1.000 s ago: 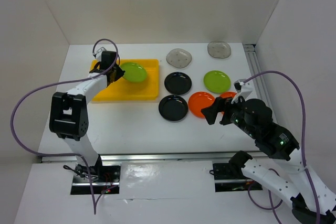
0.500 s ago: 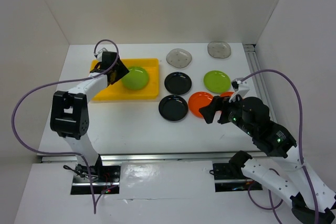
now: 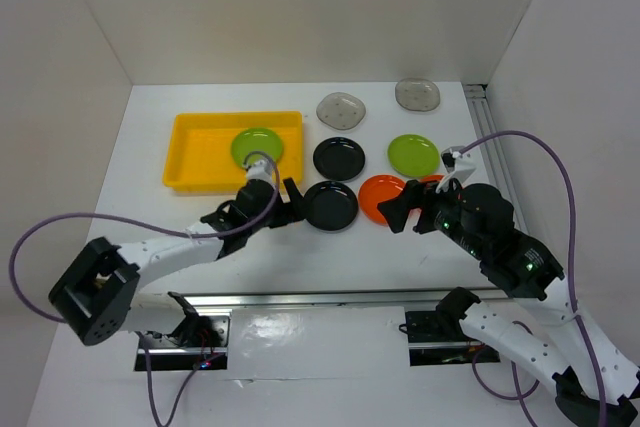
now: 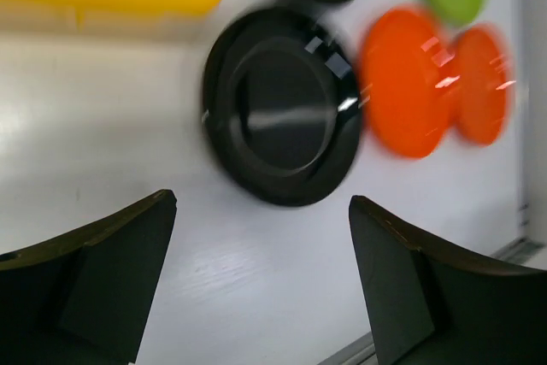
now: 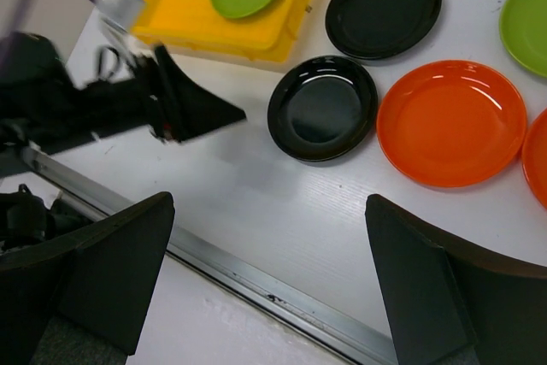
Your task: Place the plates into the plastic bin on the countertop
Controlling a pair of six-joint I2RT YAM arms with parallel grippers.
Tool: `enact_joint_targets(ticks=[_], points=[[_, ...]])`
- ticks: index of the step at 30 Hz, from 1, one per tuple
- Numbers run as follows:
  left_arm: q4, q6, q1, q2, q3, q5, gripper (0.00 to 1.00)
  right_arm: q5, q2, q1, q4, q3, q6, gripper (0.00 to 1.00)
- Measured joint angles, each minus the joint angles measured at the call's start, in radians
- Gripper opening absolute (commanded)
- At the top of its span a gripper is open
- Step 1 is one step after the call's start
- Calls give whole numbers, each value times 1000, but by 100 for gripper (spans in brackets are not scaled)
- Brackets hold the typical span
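At about ten o'clock on the countertop (image 3: pixel 150 197) you have the yellow bin (image 3: pixel 200 157), with one green plate (image 3: pixel 257 146) lying at its right end; by my count that is the only plate put away. Your left gripper (image 3: pixel 290 201) hangs low at nine o'clock of the near black plate (image 3: pixel 330 205), fingers spread wide with nothing between them, so I'd judge that plate your next pick. At twelve o'clock from it sits the far black plate (image 3: pixel 339 158), and beyond that a grey plate (image 3: pixel 341 110), with a second grey plate (image 3: pixel 418 94) further right by the back wall. The loose green plate (image 3: pixel 413 155) lies at two o'clock of centre. An orange plate (image 3: pixel 380 195) sits just beside the near black one, and another orange plate (image 5: pixel 537 156) is mostly hidden under your right arm. Your right gripper (image 3: pixel 397 212) hovers over the orange plate's near edge, gaping wide and carrying nothing. Seven plates are left to move.
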Motion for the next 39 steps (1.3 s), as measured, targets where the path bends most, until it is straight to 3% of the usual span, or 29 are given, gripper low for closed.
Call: enact_joint_targets(ticks=[5, 10, 15, 19, 23, 32, 35, 39], points=[[107, -41, -64, 159, -133, -9, 95, -47, 2, 0, 26, -2, 0, 100], [278, -78, -66, 244, -136, -37, 95, -70, -10, 0, 31, -5, 0, 100], [419, -119, -66, 363, -90, -54, 87, -74, -28, -7, 30, -15, 0, 100], [478, -155, -66, 428, -66, -62, 67, -74, -28, -11, 30, -15, 0, 100], [494, -193, -66, 452, -64, -84, 57, -74, -28, -11, 30, -15, 0, 100], [481, -261, -66, 473, -71, -115, 2, -74, -35, -11, 30, -15, 0, 100], [470, -285, -66, 468, -70, -118, 0, -74, -35, -11, 30, -15, 0, 100], [338, -303, -73, 376, -83, -133, 0, -74, -35, -11, 30, -15, 0, 100]])
